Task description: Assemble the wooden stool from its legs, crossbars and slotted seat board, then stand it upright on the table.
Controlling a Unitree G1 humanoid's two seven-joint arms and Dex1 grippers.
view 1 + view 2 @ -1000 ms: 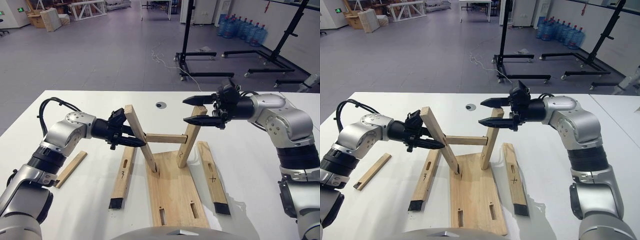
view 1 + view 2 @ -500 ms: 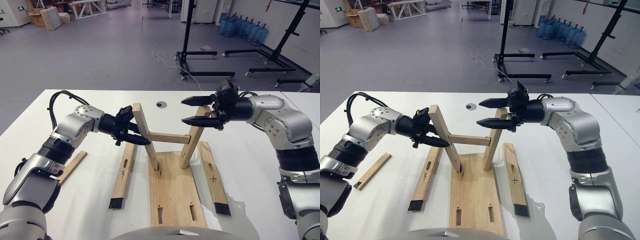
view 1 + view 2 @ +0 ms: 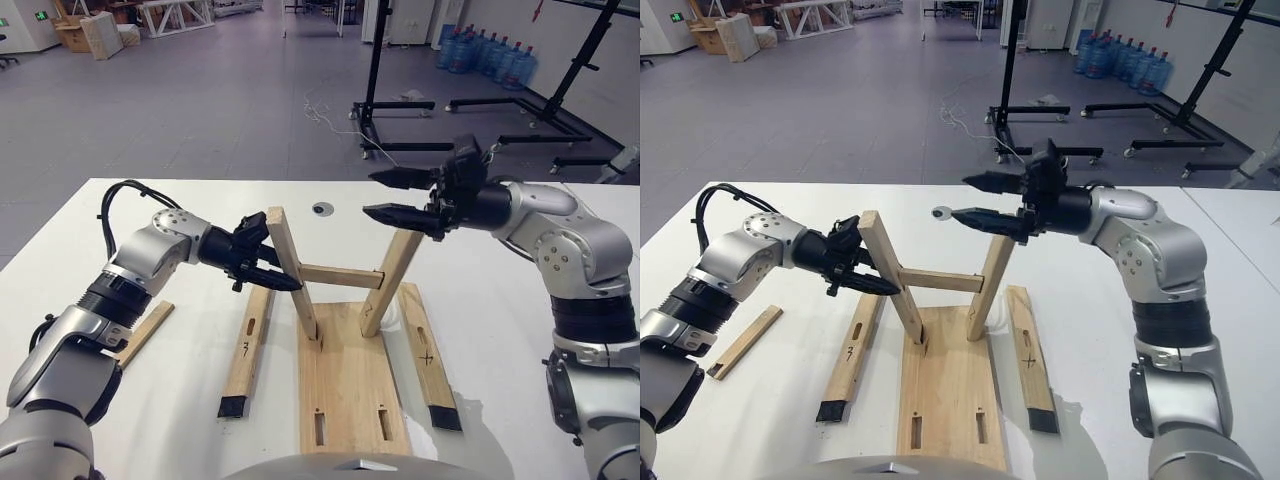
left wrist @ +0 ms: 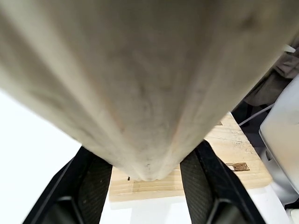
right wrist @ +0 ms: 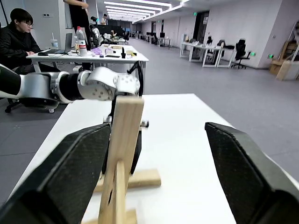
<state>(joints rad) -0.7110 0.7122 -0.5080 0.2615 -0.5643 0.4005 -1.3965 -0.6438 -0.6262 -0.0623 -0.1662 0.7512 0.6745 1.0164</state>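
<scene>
On the table [image 3: 520,330], your slotted seat board [image 3: 350,390] lies flat, with the left leg [image 3: 292,272] and right leg [image 3: 388,280] standing tilted in it, joined by a crossbar [image 3: 340,277]. Your left arm is extended inward and low, and the left gripper [image 3: 275,275] is clamped on the left leg's upper half. Your right arm is bent in from the side; the right gripper [image 3: 370,193] gapes wide just above the right leg's top, holding nothing.
</scene>
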